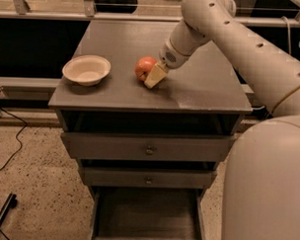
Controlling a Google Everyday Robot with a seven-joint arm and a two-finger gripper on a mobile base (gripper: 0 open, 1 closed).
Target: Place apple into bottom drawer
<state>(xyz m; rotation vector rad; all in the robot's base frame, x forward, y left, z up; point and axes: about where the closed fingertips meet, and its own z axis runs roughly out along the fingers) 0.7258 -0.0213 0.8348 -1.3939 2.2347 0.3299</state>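
The apple (143,67), red with yellowish patches, sits on the dark cabinet top (200,89) near its middle. My gripper (150,75) is down at the apple's right front side, right against it, with the cream arm reaching in from the upper right. The bottom drawer (146,215) is pulled out at the foot of the cabinet, showing a bare flat floor between plank sides.
A cream bowl (86,69) stands on the cabinet top left of the apple. The top drawer (149,147) and middle drawer (148,178) are slightly out. My robot body (266,195) fills the right foreground. Cables lie on the speckled floor at left.
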